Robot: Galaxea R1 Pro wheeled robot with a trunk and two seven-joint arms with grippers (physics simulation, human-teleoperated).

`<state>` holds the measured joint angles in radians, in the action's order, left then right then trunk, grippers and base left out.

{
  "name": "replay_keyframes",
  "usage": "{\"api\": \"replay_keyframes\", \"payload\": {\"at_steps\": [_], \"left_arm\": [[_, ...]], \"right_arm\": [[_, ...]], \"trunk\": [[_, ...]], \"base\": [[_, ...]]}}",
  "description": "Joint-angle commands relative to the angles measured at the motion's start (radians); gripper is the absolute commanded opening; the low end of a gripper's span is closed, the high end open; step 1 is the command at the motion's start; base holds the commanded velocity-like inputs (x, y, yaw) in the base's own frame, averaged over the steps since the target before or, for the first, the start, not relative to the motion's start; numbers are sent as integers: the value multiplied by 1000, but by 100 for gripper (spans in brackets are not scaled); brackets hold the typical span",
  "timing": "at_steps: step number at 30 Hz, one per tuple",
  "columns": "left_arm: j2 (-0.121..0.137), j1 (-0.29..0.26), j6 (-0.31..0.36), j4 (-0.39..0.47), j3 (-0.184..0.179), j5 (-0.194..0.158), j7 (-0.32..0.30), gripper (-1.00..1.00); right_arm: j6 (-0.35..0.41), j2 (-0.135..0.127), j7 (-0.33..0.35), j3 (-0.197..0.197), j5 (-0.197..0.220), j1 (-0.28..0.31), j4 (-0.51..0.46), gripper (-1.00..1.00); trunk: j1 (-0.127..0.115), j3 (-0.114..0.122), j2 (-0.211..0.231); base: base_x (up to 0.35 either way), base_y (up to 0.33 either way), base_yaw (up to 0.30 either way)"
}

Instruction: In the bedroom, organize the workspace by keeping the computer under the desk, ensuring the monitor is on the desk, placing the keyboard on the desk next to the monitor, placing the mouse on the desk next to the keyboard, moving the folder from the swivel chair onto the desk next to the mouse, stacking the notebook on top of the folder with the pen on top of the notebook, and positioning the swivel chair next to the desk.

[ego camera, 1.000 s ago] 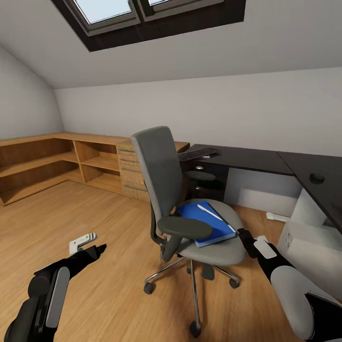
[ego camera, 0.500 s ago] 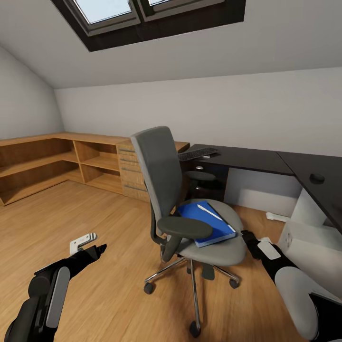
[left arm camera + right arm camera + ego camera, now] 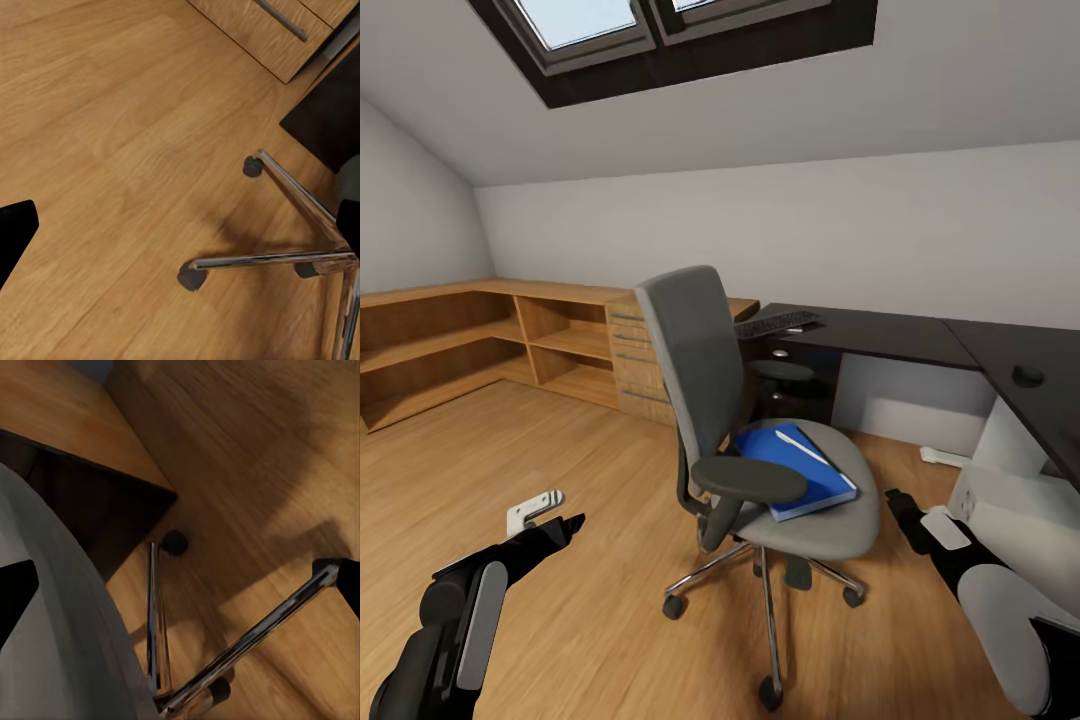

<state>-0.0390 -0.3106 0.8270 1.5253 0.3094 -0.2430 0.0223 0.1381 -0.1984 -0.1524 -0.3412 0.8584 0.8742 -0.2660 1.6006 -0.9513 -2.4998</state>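
Attic home office — skylight (image 3: 660,25), desk (image 3: 880,335), swivel chair (image 3: 760,430)

The swivel chair (image 3: 760,440) armrest hides part of the folder (image 3: 800,470); the desk (image 3: 920,340) runs off frame.

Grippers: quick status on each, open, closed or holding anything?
Left gripper: open, empty, over the floor.
Right gripper: open, empty, beside the swivel chair seat.

Bright skylight (image 3: 575,20) daylight, soft shadows, sharp renders.
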Motion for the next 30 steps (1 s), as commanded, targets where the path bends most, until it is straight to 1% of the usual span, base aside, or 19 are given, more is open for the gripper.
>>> {"api": "replay_keyframes", "payload": {"at_steps": [1,8,20,24,30], "left_arm": [[-1,-1,5,1,2,-7,2,100],[-1,0,6,1,2,-7,2,100],[-1,-1,6,1,2,-7,2,100],[-1,-1,6,1,2,-7,2,100],[-1,-1,6,1,2,-7,2,100]], "right_arm": [[5,-2,-6,-1,7,0,-2,100],[4,-4,-6,-2,7,0,-2,100],[3,1,-6,-2,7,1,-1,100],[3,4,-6,-2,7,0,1,100],[3,5,-6,-2,8,0,4,100]], "trunk": [[0,-1,0],[0,-1,0],[0,-1,0],[0,1,0],[0,7,0]], "base": [[123,0,0],[225,0,0],[25,0,0],[1,0,106],[0,0,192]]}}
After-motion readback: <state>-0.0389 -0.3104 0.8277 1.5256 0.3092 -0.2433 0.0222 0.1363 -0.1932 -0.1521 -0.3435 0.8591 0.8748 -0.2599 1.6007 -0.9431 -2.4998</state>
